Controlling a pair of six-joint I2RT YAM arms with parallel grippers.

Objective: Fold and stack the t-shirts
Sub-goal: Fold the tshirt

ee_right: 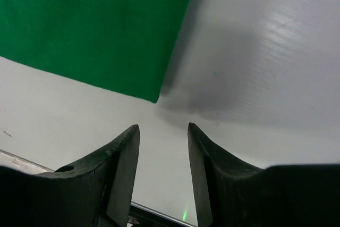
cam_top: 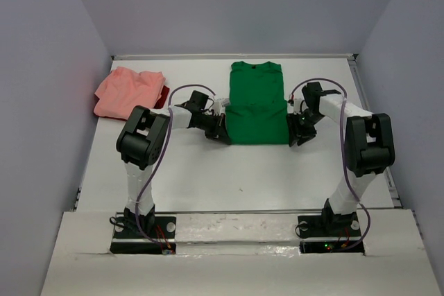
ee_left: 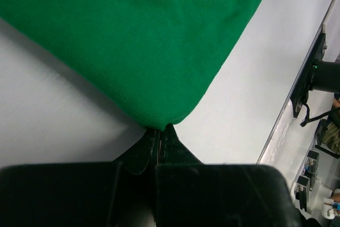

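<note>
A bright green t-shirt [cam_top: 257,102] lies flat in the middle of the table, sides folded in, collar at the far end. My left gripper [cam_top: 223,133] is shut on its near left corner; in the left wrist view the jaws pinch the green corner [ee_left: 159,123] between them. My right gripper [cam_top: 300,136] stands open just off the shirt's near right corner; in the right wrist view that corner [ee_right: 153,95] lies a short way ahead of the spread fingers [ee_right: 127,147], apart from them. A salmon-pink t-shirt [cam_top: 125,91] lies folded at the far left, with dark red cloth [cam_top: 164,95] beside it.
Grey walls enclose the white table [cam_top: 208,178] on three sides. A raised rail [cam_top: 361,88] runs along the right edge. The arm bases [cam_top: 142,230] sit at the near edge.
</note>
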